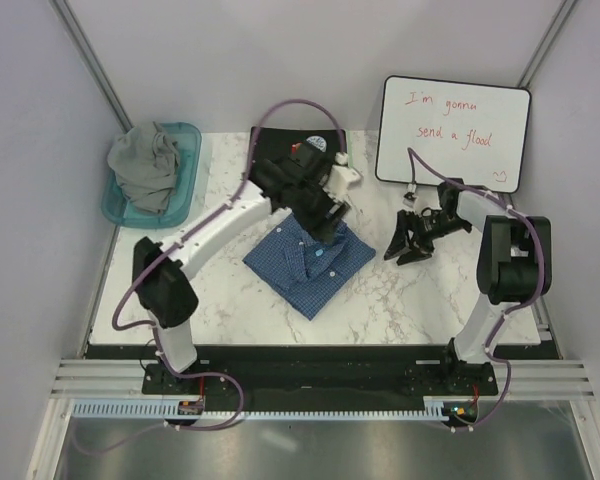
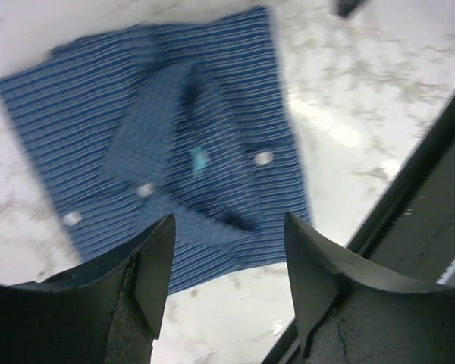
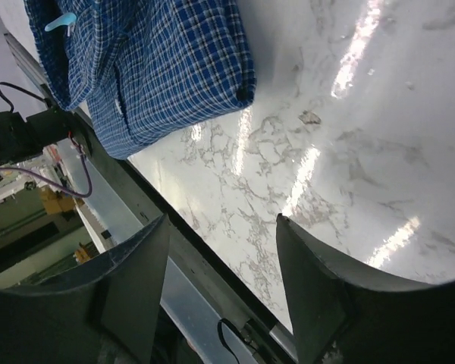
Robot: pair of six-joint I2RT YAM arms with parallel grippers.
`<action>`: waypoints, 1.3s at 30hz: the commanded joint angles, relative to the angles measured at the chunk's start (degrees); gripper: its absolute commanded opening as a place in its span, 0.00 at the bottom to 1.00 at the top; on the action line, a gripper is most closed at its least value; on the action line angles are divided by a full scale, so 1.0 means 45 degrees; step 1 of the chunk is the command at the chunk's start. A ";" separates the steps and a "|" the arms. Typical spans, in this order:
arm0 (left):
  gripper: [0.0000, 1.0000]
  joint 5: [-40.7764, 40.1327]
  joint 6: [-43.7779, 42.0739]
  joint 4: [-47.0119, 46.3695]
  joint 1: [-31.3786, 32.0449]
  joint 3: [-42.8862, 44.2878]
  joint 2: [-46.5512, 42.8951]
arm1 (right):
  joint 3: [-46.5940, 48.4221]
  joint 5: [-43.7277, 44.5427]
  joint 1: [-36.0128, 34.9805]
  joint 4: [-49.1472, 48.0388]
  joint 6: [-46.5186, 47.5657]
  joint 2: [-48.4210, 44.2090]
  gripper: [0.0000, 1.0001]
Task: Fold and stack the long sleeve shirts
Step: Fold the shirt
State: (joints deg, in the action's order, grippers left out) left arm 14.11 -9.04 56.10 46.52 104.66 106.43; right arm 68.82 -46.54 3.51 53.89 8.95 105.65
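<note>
a: what sits at the far left?
b: a teal tub (image 1: 185,175) at the worktop's (image 1: 400,300) far left corner, with the grey shirt (image 1: 145,165) bunched up inside it, unfolded

a: and the middle?
b: the check shirt (image 1: 310,265) lies flat on the marble, folded to a rough square, collar and buttons up, turned cornerwise in the top view

a: the left fingers (image 1: 325,228)?
b: over the shirt's far edge by the collar. they stand apart with nothing between them. the wrist view shows the shirt past the tips, and they don't touch the cloth

a: and further right?
b: the right fingers (image 1: 407,248) are over bare marble, beside the shirt but clear of it, spread apart and holding nothing. a whiteboard (image 1: 453,133) with red writing stands at the far right
</note>
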 commanded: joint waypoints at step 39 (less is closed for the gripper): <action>0.45 0.1710 -0.2480 -0.4243 -0.4146 -0.8062 -0.2130 | 0.6508 0.2862 -0.4627 0.2009 0.1819 0.3516 0.56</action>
State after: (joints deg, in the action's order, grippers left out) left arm 27.97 -12.93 37.41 28.80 70.06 93.36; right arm 102.87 -33.28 -16.10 61.14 15.62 123.37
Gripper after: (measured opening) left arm 0.476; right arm 0.584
